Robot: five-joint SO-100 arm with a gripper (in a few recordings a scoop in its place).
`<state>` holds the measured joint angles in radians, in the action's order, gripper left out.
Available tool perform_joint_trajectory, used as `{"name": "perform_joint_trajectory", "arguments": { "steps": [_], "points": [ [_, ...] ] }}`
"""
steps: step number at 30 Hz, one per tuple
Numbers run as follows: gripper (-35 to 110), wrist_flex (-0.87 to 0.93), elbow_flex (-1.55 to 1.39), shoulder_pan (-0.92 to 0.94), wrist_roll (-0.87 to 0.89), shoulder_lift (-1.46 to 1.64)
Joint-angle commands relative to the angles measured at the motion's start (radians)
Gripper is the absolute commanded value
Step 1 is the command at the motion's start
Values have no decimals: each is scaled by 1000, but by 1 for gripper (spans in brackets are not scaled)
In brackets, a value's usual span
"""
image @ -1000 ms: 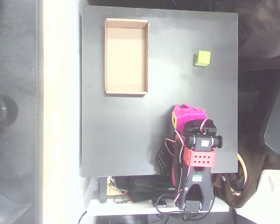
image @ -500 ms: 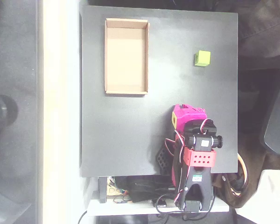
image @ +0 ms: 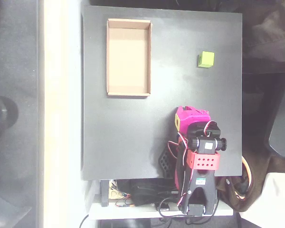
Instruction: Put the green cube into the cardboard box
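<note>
In the overhead view, a black square table (image: 133, 142) takes up the middle of the frame. The cardboard box (image: 128, 57) lies in its upper left part, a shallow tan tray with low walls, its long side running up and down the picture. Its light brown floor is bare.

The green cube (image: 206, 59) sits in the upper right part of the table, flat on the black surface, well apart from the box and near the table's right edge.

The arm is folded up at the lower right of the table, with its base and a tangle of wires at the bottom edge of the frame. The magenta gripper (image: 190, 116) points toward the top of the picture, directly below the cube but well apart from it, with open table between them. A small yellow patch (image: 177, 122) shows on its left side. From straight above, the fingers are tucked under the magenta body, so I cannot tell whether the claw is open or closed; it appears to hold nothing.
</note>
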<state>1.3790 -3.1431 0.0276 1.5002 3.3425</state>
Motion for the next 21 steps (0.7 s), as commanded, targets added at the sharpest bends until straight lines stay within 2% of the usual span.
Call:
{"name": "perform_joint_trajectory", "arguments": {
  "steps": [1, 21],
  "points": [
    [6, 43, -14, 8, 5, -3],
    [6, 44, 78, 8, -6, -17]
  ]
}}
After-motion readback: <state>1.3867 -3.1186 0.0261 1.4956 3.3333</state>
